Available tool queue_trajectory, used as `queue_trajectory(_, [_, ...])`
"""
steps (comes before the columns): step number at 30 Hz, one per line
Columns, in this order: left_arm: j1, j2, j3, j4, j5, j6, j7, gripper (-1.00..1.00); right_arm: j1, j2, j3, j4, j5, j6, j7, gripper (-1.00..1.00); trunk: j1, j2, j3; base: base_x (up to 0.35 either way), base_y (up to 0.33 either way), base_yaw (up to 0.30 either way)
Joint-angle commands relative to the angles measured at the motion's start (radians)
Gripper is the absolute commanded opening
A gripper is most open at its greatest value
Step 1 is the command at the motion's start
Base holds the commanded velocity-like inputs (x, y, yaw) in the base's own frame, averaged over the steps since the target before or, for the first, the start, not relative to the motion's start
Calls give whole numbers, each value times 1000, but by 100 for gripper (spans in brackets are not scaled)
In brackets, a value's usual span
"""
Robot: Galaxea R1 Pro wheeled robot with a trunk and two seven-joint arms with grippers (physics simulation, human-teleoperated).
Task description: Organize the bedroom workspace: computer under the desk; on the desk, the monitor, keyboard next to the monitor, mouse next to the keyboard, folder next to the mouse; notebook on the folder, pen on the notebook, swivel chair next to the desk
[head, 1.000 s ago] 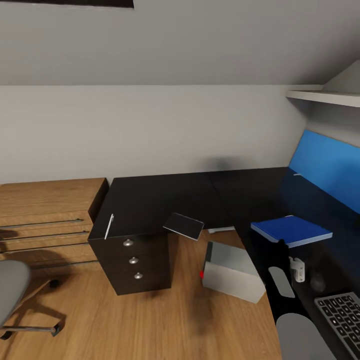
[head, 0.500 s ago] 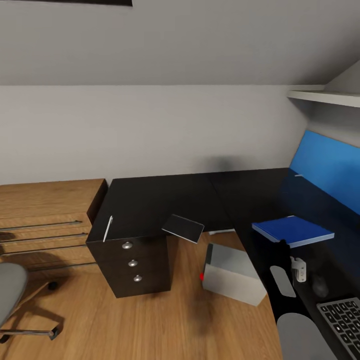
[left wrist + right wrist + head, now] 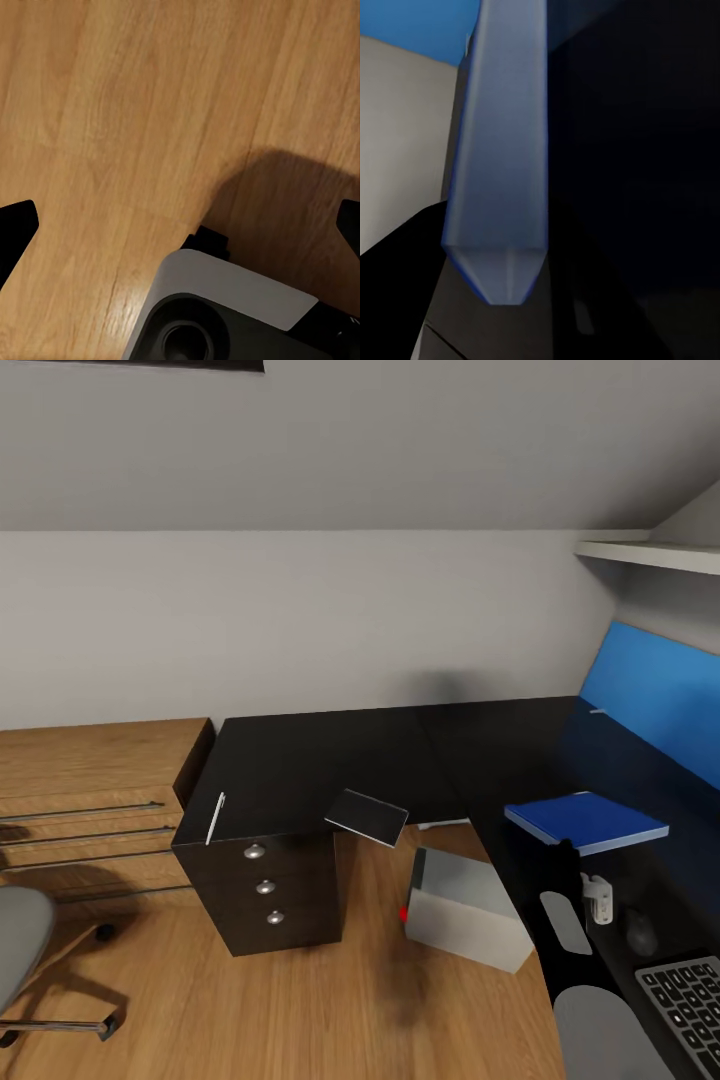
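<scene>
The glossy black desk [image 3: 330, 755] runs along the wall and turns toward me on the right. On it lie the black mouse [image 3: 640, 933] and the keyboard [image 3: 690, 1000]. A dark grey notebook [image 3: 367, 816] overhangs the desk's inner edge, and the thin white pen [image 3: 215, 817] rests at its left corner. The silver computer [image 3: 462, 908] sits on the floor at the desk's inner corner. The swivel chair [image 3: 22, 945] is at far left. My right gripper [image 3: 563, 860], black against the black top, holds the blue folder. My left gripper [image 3: 180, 225] hangs open over bare floor. The monitor is out of view.
Low wooden shelving [image 3: 90, 790] stands against the wall left of the desk. A black drawer unit [image 3: 265, 885] supports the desk's left end. The blue back panel [image 3: 650, 690] and a white wall shelf [image 3: 650, 555] are at right. Wooden floor [image 3: 300, 1000] lies ahead.
The head view has shifted slightly since a second ago. None of the things on the desk or floor has moved.
</scene>
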Motion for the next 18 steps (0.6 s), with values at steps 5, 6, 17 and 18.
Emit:
queue_trajectory(5, [-1, 1, -8, 0, 11, -5, 6, 100, 0, 1, -1, 15, -25, -3, -2, -100, 0, 0, -1, -80, -79, 0])
queue_trajectory(6, [-1, 1, -8, 0, 11, -5, 6, 100, 0, 1, -1, 15, -25, -3, -2, -100, 0, 0, -1, -125, -121, 0])
queue_trajectory(17, [-1, 1, -8, 0, 11, -5, 6, 100, 0, 0, -1, 15, -26, -2, -4, -100, 0, 0, -1, -22, -21, 0])
queue_trajectory(18, [-1, 1, -8, 0, 11, -5, 6, 100, 0, 0, -1, 15, -26, -2, -4, -100, 0, 0, -1, 0, 0, 0])
